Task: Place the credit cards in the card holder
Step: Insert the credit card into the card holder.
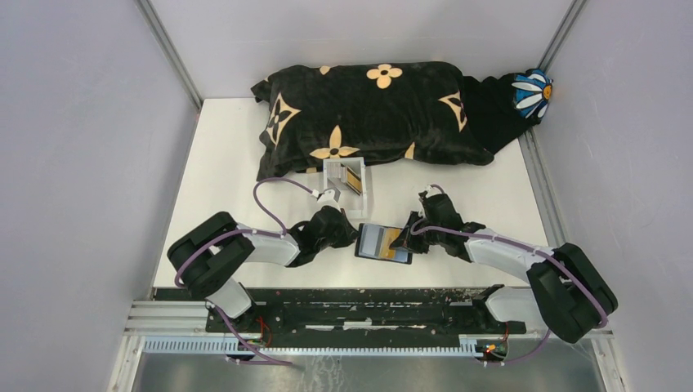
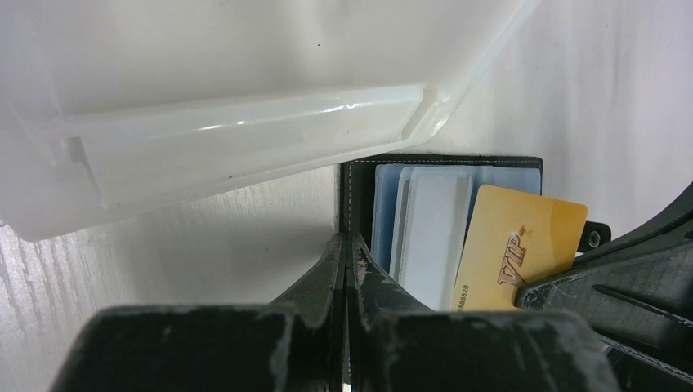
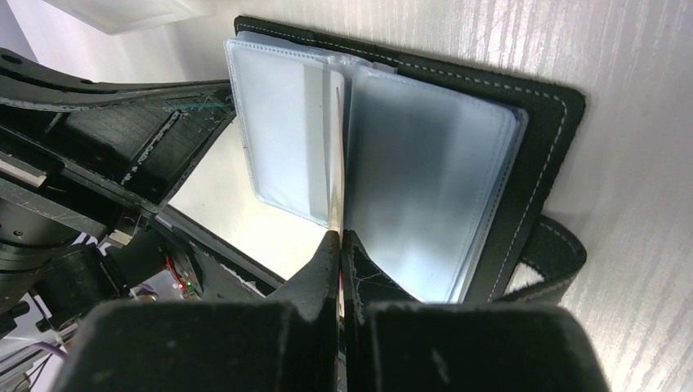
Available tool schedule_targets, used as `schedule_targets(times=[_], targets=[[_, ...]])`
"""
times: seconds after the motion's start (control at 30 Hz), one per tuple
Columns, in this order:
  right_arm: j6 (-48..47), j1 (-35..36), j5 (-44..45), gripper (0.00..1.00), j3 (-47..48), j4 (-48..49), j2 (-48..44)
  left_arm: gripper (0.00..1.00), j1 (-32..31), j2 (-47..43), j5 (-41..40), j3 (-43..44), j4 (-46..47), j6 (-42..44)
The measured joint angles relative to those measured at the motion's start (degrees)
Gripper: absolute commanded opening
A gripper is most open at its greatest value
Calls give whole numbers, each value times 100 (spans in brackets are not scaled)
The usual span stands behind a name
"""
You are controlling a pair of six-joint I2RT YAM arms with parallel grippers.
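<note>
Left claw (image 2: 347, 245) pinches the black left edge of the open card holder (image 2: 356, 196). The right claw (image 3: 339, 238) is pressed together on a gold card (image 2: 523, 237), part-way into the sleeves. Just beyond sits a clear box (image 1: 347, 184), near the holder's far edge. Bare surface (image 1: 229, 163) spreads leftward.

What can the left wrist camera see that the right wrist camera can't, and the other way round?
Only the left wrist view shows the face of the gold card, printed VIP, and a long wall of the clear box. Only the right wrist view shows the plastic sleeves fanned apart, with that card apparently just a thin edge between them. Both show the open black card holder on the white table.
</note>
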Motion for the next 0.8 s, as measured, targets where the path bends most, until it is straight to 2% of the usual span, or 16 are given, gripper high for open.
schedule_targets(times=[0.8], targets=[[103, -11, -254, 1, -260, 846, 428, 3, 2, 114, -44, -9, 216, 0]])
